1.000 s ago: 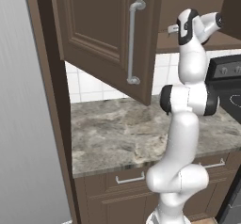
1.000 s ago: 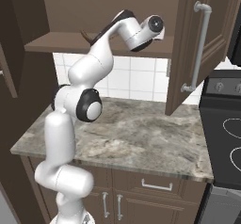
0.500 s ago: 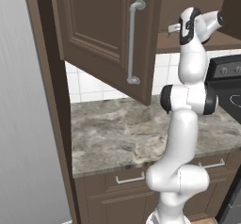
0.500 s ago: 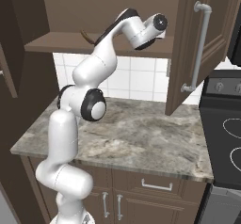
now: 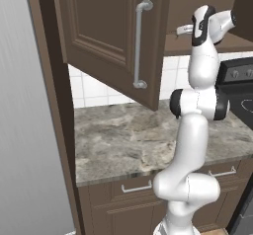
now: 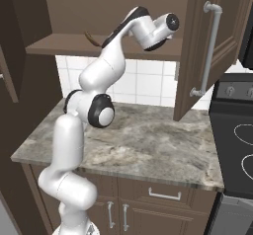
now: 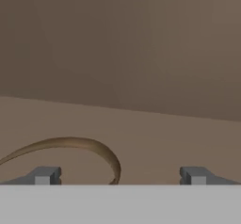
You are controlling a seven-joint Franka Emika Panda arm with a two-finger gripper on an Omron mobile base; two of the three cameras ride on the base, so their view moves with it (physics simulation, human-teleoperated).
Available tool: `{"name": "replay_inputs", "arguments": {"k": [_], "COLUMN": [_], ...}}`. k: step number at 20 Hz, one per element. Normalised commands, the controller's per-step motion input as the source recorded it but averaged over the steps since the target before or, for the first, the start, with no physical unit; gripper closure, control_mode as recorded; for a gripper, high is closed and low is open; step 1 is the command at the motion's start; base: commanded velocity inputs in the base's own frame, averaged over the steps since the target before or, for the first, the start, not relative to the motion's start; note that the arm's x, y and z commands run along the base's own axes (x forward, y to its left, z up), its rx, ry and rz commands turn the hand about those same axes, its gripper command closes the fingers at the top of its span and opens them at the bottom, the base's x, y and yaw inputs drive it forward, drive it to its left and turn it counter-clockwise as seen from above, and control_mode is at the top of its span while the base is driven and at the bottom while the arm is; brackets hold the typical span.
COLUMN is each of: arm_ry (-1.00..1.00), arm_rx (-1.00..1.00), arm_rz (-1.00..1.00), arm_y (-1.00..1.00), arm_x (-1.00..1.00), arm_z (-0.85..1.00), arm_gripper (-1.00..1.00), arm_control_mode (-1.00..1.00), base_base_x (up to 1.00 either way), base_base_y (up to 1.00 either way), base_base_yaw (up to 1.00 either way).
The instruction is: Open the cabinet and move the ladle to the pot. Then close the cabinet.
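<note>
The cabinet stands open, its left door [image 5: 106, 36] and right door [image 6: 220, 41] both swung out. On its shelf [image 6: 59, 44] lies the ladle [image 6: 92, 37], of which a thin dark curved handle shows. My hand [image 6: 157, 29] reaches in above the shelf. In the hand view the brown ladle handle [image 7: 70, 145] arcs from the left edge and curls down between the fingertips [image 7: 44, 175]. The gripper [image 7: 120, 176] is open, its tips far apart and touching nothing. The ladle's bowl is hidden. The pot is out of view.
A marbled stone counter [image 6: 148, 150] runs below the cabinet, over lower drawers. The black stove [image 6: 237, 145] adjoins it on the right. A tall dark panel [image 5: 47, 105] and a grey wall bound the left side. The open right door hangs low over the counter's right end.
My hand has shifted a little further into the cabinet above the shelf. Doors and ladle stay where they were.
</note>
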Motion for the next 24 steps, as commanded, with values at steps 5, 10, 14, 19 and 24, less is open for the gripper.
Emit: {"name": "replay_inputs", "arguments": {"k": [5, 10, 14, 19, 24], "arm_ry": [0.01, 0.04, 0.06, 0.04, 0.01], "arm_rx": [0.00, 0.00, 0.00, 0.00, 0.00], "arm_rz": [0.11, 0.10, 0.09, 0.07, 0.04], "arm_y": [0.23, 0.34, 0.33, 0.22, 0.07], "arm_x": [0.00, 0.00, 0.05, 0.13, 0.16], "arm_z": [-0.07, -0.32, -0.40, -0.26, -0.09], "arm_gripper": [-1.00, -1.00, 1.00, 1.00, 1.00], "arm_control_mode": [-1.00, -1.00, -1.00, -1.00, -1.00], "base_base_x": [0.00, 0.00, 0.00, 0.00, 0.00], "base_base_y": [0.00, 0.00, 0.00, 0.00, 0.00], "base_base_yaw": [0.00, 0.00, 0.00, 0.00, 0.00]}}
